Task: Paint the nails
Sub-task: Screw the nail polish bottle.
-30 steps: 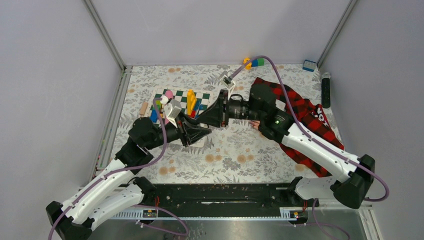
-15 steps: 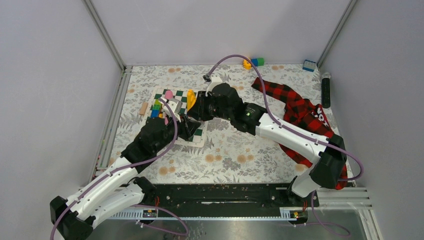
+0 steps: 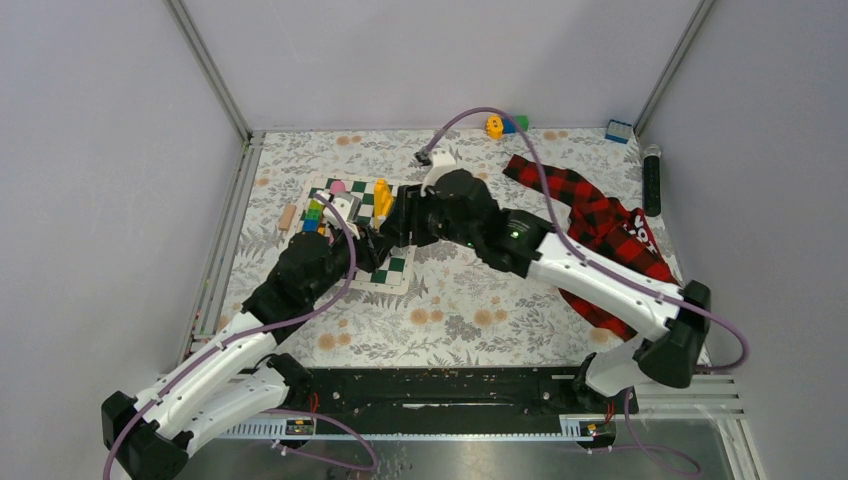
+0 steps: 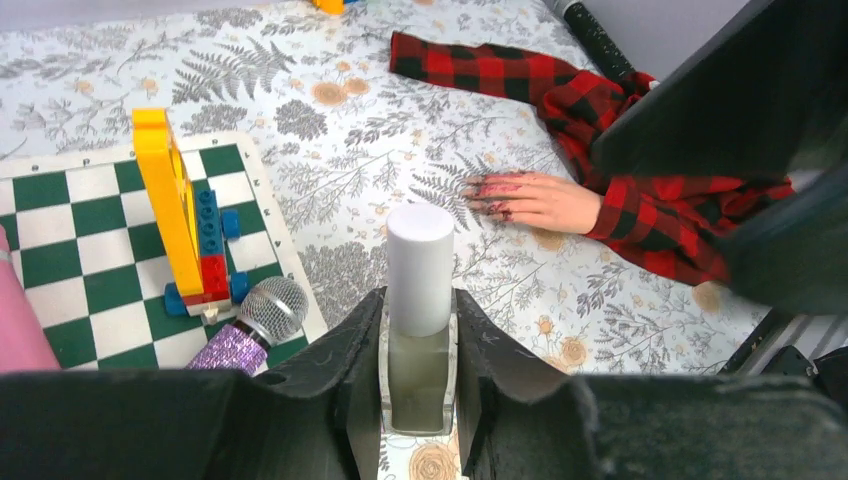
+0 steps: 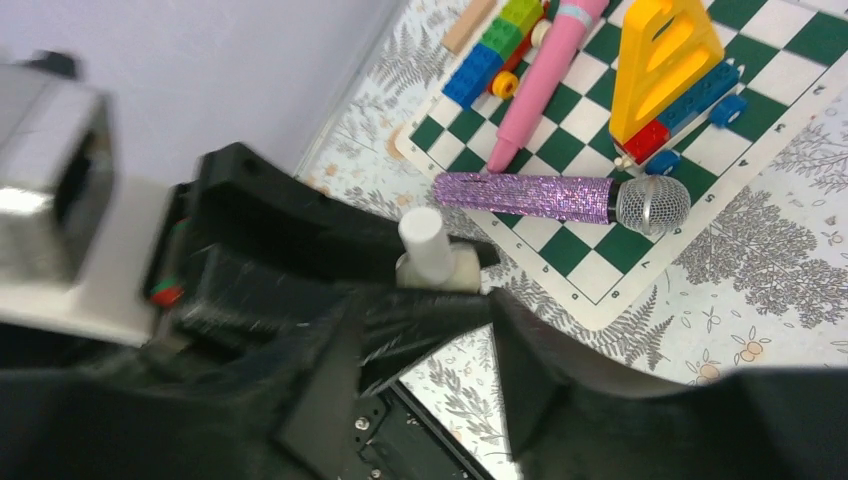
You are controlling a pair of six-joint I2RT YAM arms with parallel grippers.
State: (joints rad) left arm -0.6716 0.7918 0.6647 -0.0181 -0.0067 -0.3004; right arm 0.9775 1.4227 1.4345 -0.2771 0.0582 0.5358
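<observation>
Floral tablecloth (image 3: 450, 300) | plaid sleeve (image 3: 590, 215) lettering unreadable | left gripper (image 4: 418, 335) clamps bottle (image 4: 420, 260)

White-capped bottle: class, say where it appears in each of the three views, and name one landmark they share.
Top external: not discernible; the arms cover that spot.
Left wrist: the bottle is at bottom centre, upright between the left arm's fingers.
Right wrist: near the centre, its white cap uppermost.
Shared landmark: the yellow block toy on the checkerboard.
</observation>
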